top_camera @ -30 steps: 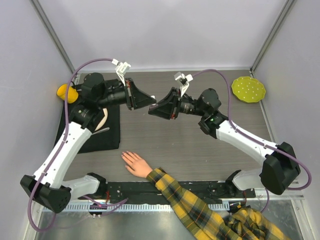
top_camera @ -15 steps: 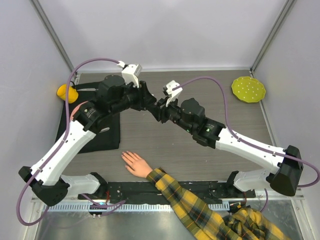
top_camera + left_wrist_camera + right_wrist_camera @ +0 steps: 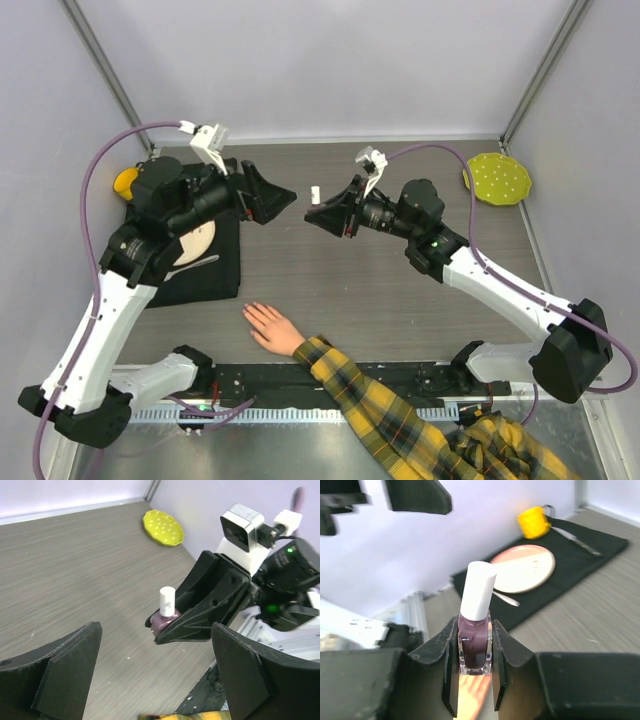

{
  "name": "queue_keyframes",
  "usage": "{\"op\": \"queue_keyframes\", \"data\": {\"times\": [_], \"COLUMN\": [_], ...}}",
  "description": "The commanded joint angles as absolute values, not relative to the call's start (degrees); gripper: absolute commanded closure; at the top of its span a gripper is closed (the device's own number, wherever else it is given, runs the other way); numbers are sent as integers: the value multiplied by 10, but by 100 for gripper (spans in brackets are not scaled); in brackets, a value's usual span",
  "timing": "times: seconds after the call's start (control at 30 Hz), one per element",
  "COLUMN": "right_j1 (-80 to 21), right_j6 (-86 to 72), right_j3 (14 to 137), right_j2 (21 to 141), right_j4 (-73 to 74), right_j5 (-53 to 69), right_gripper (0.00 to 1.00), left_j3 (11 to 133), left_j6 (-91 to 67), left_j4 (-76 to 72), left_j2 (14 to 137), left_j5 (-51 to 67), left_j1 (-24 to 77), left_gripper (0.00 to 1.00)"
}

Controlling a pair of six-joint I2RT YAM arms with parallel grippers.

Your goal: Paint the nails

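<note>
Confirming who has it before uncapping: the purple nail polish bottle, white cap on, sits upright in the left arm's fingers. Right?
No. The right wrist view shows the nail polish bottle clamped in the right fingers; the left fingers stand open, empty. Upright, white cap on: correct.

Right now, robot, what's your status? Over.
Copy: left gripper open, empty; right gripper shut on nail polish bottle, white cap on. Plaid-sleeved hand flat, nails too small to see. Nothing between bottle and hand. Over.
</note>
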State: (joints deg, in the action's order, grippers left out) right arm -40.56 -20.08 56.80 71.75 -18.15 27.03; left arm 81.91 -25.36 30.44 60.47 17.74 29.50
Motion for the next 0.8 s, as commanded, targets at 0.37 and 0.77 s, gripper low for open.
{"op": "queue_keyframes", "data": {"times": [0.37, 0.77], "right_j1": [-382, -383], "right_j6": [-422, -369], "right_j3": [568, 578], "right_j2": [763, 760], "right_j4": [-460, -396], "right_j5": [514, 495], "right_gripper": [99, 99], "left_j3": [744, 746], "left_j6": [-410, -381], "left_j4": [71, 103], "left_j2": [635, 641], "left_j5": [477, 476], "left_j1": [243, 243], "left_gripper": [21, 44]}}
